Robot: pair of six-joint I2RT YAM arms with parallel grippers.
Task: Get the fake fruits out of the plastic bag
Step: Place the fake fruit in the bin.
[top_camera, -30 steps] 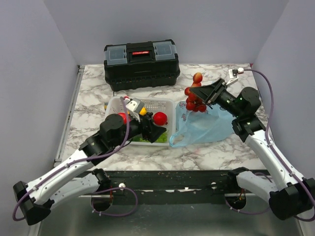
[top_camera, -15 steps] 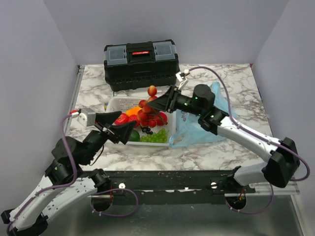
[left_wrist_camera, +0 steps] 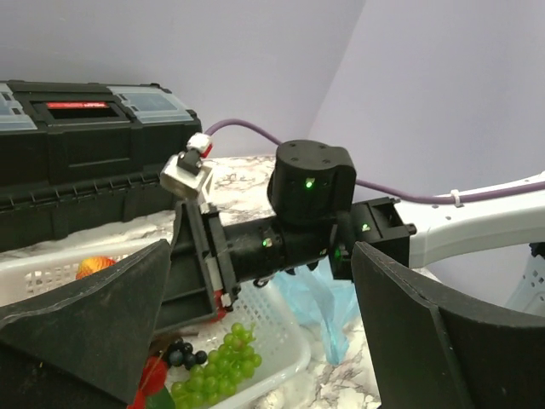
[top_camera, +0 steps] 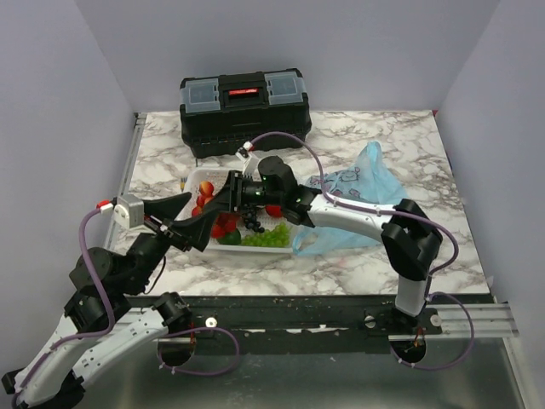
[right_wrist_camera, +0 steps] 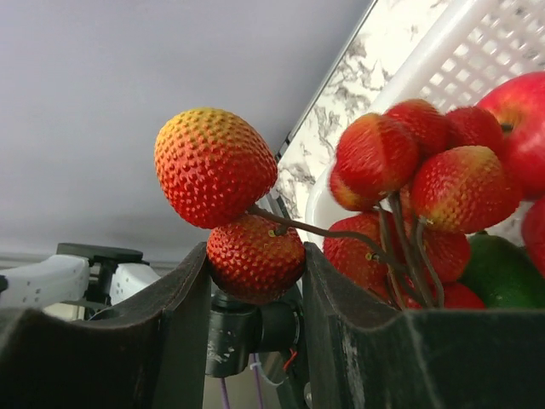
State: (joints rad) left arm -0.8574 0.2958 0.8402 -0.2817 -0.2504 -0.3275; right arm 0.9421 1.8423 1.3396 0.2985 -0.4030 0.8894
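My right gripper [top_camera: 210, 204] hangs low over the white mesh basket [top_camera: 264, 249], shut on one red berry [right_wrist_camera: 255, 260] of a stemmed cluster of red berries [right_wrist_camera: 426, 183]. In the basket lie a red apple [right_wrist_camera: 521, 100], a dark green piece [right_wrist_camera: 502, 274] and a dark blue grape bunch [left_wrist_camera: 180, 354]. The light-blue plastic bag [top_camera: 362, 192] lies crumpled on the table right of the basket, with its mouth [left_wrist_camera: 328, 302] toward it. My left gripper [top_camera: 189, 218] is open and empty, just left of the basket and pointing at the right gripper.
A pale green grape cluster [top_camera: 271, 234] lies at the basket's front. A black toolbox [top_camera: 245, 109] stands behind the basket at the far edge. The right arm [top_camera: 349, 215] stretches across the bag's left end. Grey walls enclose the marble table [top_camera: 409, 145].
The right arm carried the berry cluster from above the bag leftward and down over the basket. The left arm rose and moved left from above the basket, its jaws widening slightly.
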